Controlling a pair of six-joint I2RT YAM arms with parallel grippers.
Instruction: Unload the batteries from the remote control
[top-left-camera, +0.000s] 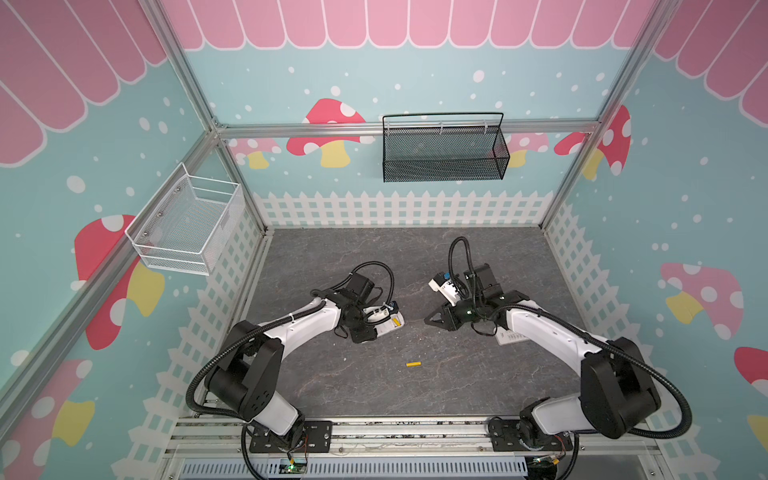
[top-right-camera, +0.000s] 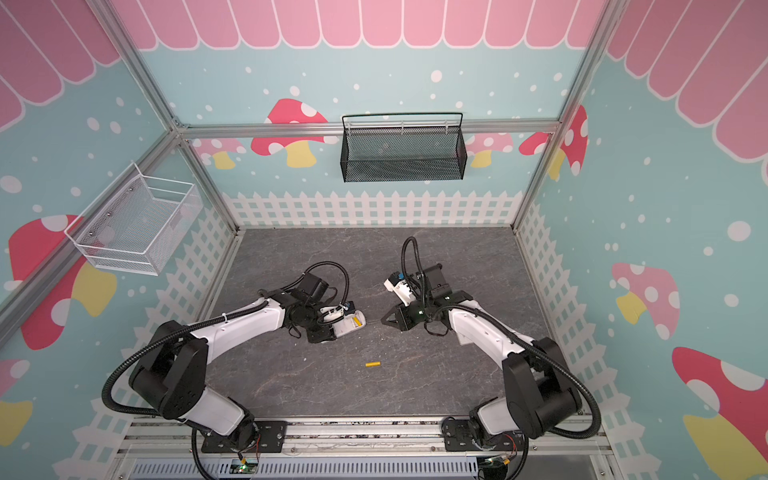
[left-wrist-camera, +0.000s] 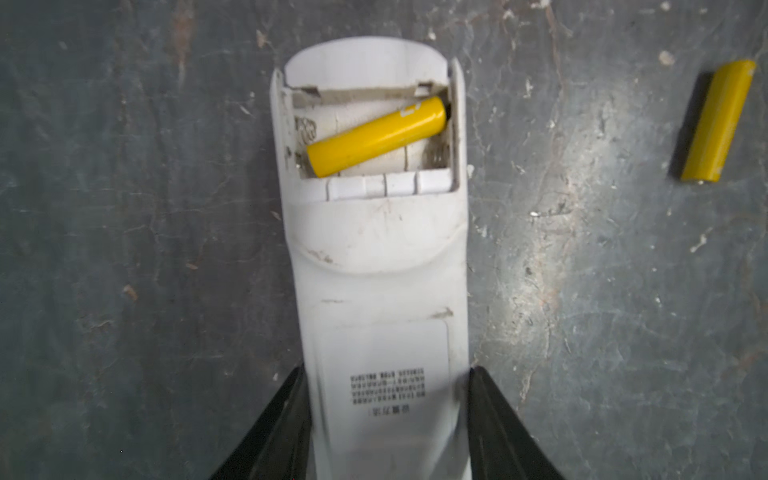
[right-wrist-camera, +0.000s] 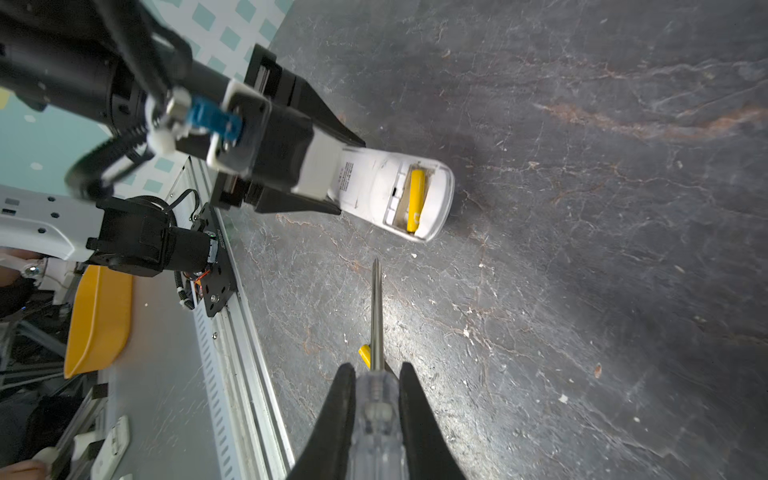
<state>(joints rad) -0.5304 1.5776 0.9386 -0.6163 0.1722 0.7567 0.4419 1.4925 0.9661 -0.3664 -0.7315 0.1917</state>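
Grips one remote in left tool, pinches one screwdriver in right tool. Counts two yellow batteries: first battery askew in open compartment, second battery loose on bench toward its front edge; perhaps another remote under right arm.

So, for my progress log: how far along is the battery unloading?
Done: compartment open, one loose yellow battery on the table. In hand: left gripper clamps the remote, right gripper holds the screwdriver, aimed at it. Left: a tilted yellow battery in the compartment.
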